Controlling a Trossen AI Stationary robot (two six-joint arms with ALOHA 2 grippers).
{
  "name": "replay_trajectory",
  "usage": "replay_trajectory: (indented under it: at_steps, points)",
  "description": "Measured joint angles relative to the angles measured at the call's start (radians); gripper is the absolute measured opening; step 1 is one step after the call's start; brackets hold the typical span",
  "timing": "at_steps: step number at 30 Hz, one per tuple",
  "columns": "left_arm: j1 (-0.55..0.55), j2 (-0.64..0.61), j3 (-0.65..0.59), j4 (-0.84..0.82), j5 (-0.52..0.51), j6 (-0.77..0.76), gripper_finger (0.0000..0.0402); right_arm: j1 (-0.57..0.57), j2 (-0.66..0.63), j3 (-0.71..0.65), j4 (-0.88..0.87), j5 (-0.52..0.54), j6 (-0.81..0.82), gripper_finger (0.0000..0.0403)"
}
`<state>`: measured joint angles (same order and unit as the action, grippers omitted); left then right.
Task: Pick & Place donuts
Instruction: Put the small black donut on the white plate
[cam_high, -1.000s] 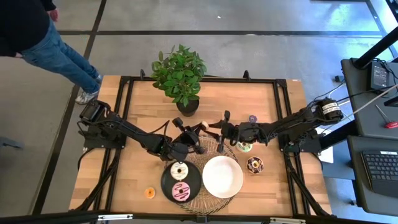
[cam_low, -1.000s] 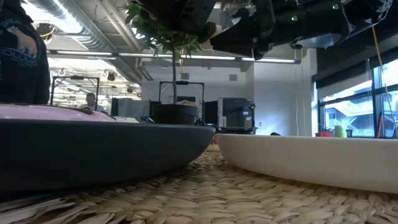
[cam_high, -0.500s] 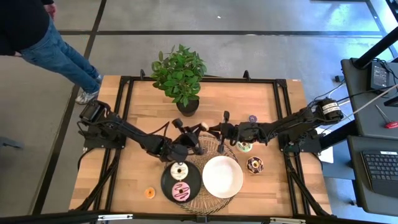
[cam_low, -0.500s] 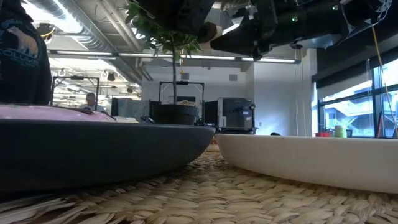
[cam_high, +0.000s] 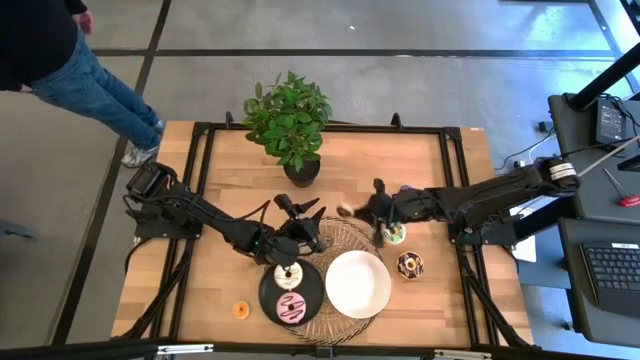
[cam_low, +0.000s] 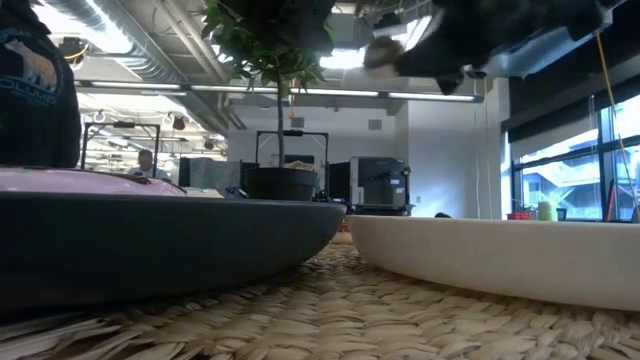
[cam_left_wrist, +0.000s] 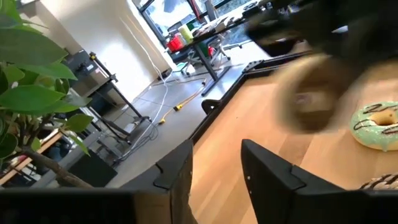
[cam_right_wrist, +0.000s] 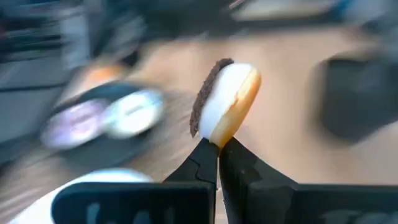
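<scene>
A robotics lab: exposed silver ceiling ducts (cam_low: 150, 50), black equipment racks (cam_low: 375, 185), and a black-framed wooden tabletop (cam_high: 230, 160).

grey concrete floor (cam_high: 400, 30) surrounds the wooden table (cam_high: 240, 180). a person in jeans (cam_high: 95, 85) stands at its far left corner. a desk with a keyboard (cam_high: 610, 275) sits right. ceiling strip lights (cam_low: 290, 90) and big windows (cam_low: 575, 160) brighten the room.

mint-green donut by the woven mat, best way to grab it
The mint-green donut lies flat on the table beside the woven mat. Come straight down from above, one finger in its centre hole, one outside, pinching the ring wall. The right hand already holds a small donut.
</scene>
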<state>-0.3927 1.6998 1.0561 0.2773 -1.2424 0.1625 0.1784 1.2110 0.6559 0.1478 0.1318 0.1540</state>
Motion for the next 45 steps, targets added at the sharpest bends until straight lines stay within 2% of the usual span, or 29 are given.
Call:
replay_trajectory:
  at_steps: [3,6,10,13,21,28,39,45]
  points:
    - [0.001,-0.003,0.0,0.004,0.019,-0.029,0.0138,0.012,-0.032,-0.008,-0.107,-0.222,0.116,0.0009]
    - [0.002,-0.004,0.0,-0.011,0.087,-0.054,0.0138,0.052,-0.022,-0.045,-0.095,-0.32,0.231,0.0008]
    - [0.004,-0.004,0.0,-0.015,0.162,-0.07,0.0133,0.099,0.038,-0.098,-0.075,-0.329,0.372,0.0008]
    - [0.005,-0.004,0.0,-0.015,0.165,-0.07,0.0132,0.117,0.101,-0.124,0.026,-0.329,0.466,0.0008]
    - [0.005,-0.004,0.0,-0.018,0.168,-0.072,0.0136,0.145,0.27,-0.124,0.163,-0.355,0.572,0.001]
    - [0.005,-0.003,0.0,-0.018,0.188,-0.076,0.0131,0.168,0.349,-0.124,0.257,-0.371,0.679,0.0012]
    - [0.009,-0.003,0.0,-0.019,0.225,-0.097,0.013,0.17,0.431,-0.124,0.278,-0.355,0.736,0.0013]
    - [0.009,-0.003,0.0,-0.019,0.225,-0.097,0.013,0.17,0.421,-0.124,0.28,-0.376,0.732,0.0014]
